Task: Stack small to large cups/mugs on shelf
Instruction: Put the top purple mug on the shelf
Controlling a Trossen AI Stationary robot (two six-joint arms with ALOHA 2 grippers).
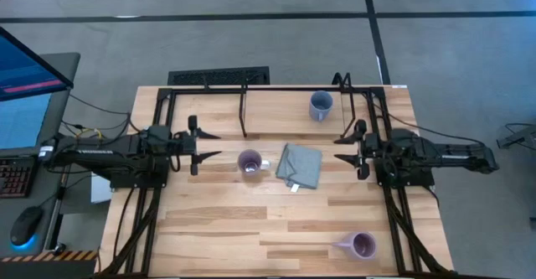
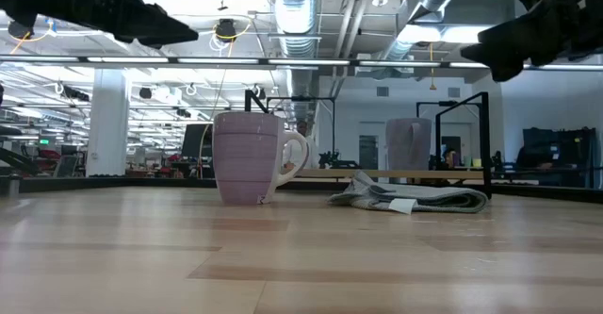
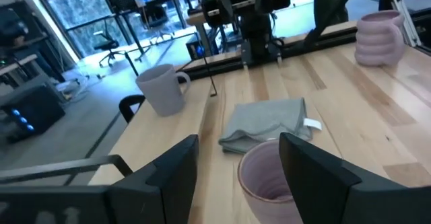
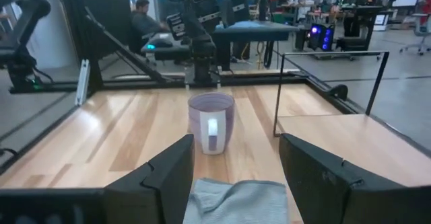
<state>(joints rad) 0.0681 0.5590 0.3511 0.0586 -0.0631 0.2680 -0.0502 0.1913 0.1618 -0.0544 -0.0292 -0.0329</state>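
Closest to the low camera is just bare desk (image 2: 301, 257), then the lavender mug (image 2: 249, 157) standing upright mid-desk, handle pointing toward the grey cloth (image 2: 410, 197) lying flat just beside it.

From above, that lavender mug (image 1: 249, 162) sits right in front of the left claw (image 1: 207, 145), a bit off its tips, not touching. The claw's released, fingers spread wide and holding nothing; in the left wrist view the mug (image 3: 266, 177) shows between the two dark fingers (image 3: 172, 173), but beyond them, so it's lined up and not gripped.

The right claw (image 1: 347, 147) faces in from the other side, also spread open and empty, with the cloth (image 1: 299, 164) between it and the lavender mug.

The blue-grey mug (image 1: 321, 105) stands near the desk's far edge, toward the right, on the right part of the shelf (image 1: 251, 90). The shelf is a raised light wood board with black rod supports at its ends, running along that far edge, with that mug on it.

The purple mug (image 1: 362, 245) is well apart from everything, down by the near right corner, handle pointing left.
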